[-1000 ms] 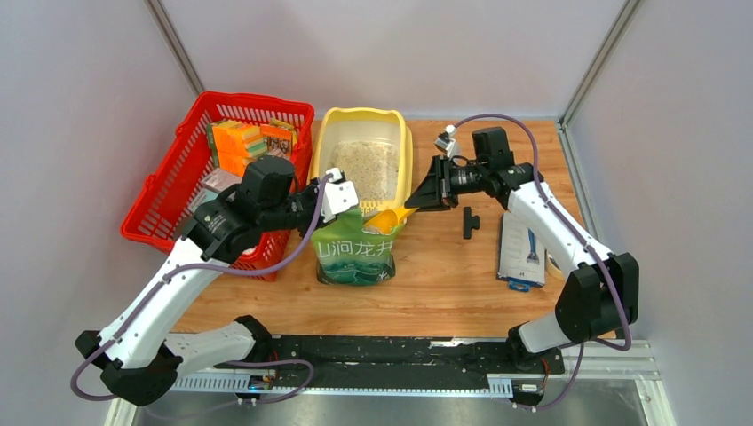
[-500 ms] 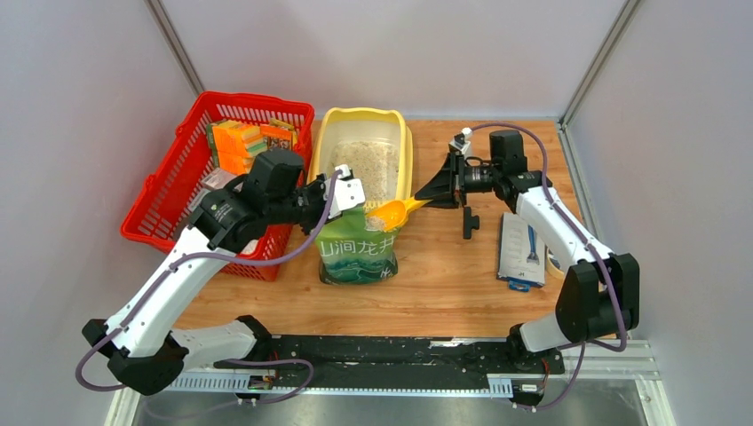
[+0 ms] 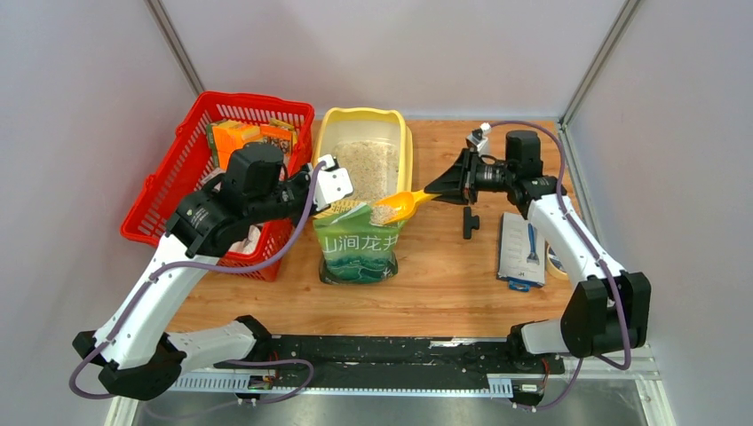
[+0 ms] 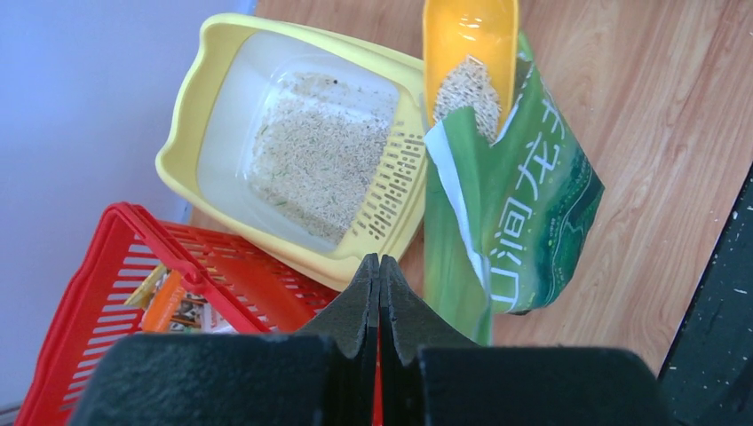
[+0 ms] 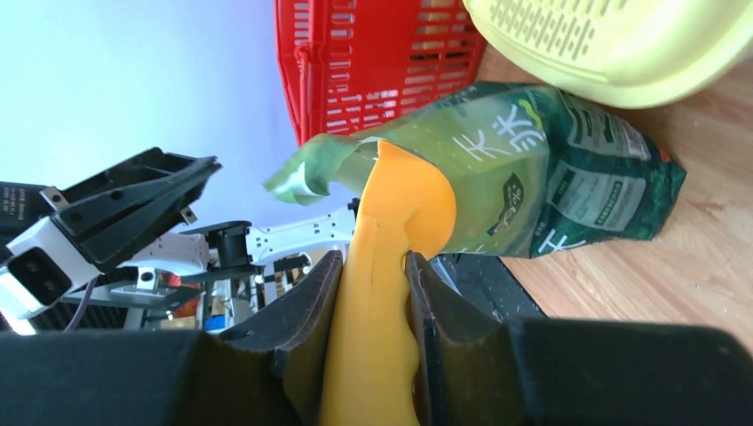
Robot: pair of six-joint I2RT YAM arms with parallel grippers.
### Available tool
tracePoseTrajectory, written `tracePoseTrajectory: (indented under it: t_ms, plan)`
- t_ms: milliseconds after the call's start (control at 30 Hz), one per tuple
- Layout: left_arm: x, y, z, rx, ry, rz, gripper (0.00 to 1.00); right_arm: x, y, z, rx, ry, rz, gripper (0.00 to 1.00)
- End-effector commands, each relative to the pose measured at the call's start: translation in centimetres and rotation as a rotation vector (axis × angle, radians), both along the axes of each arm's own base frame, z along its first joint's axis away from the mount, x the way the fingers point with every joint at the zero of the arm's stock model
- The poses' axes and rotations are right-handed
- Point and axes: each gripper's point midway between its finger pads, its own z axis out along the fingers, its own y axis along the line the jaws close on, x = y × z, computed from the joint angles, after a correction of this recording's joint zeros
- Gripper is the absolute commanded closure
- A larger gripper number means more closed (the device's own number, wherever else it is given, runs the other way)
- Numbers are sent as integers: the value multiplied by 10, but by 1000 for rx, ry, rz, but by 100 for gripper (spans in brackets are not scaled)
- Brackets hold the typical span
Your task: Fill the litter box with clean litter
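Up out of the pouch has come the scoop of clean litter, grasped by the right hand. The litter box lies just ahead of that hand, its long axis front to back; the left hand is clenched on nothing.

You were working in a lab-style robot cell, not a home. Plain pale panels walled in three sides, joined at the corners by bare metal struts. A small wooden tabletop filled the enclosure. The left arm and right arm stood on a black mounting rail at its near edge. A red basket and a litter box were among the domestic touches.
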Motion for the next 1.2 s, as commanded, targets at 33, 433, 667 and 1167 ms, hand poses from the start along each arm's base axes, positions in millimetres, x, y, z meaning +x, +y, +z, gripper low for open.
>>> tracePoseTrajectory:
  t_ms: [33, 433, 667, 1167]
  plan:
    - [3, 2, 12, -19, -42, 10, 100, -8, -9, -31, 28, 7, 41, 100]
    - [4, 5, 10, -8, -55, 20, 100, -8, -14, 2, 91, -39, 76, 100]
    - [-13, 1, -2, -2, 13, -47, 49, -3, -24, 14, 97, -59, 59, 100]
    - [-29, -7, -22, -5, 122, -106, 34, -3, -37, 22, 120, -37, 103, 100]
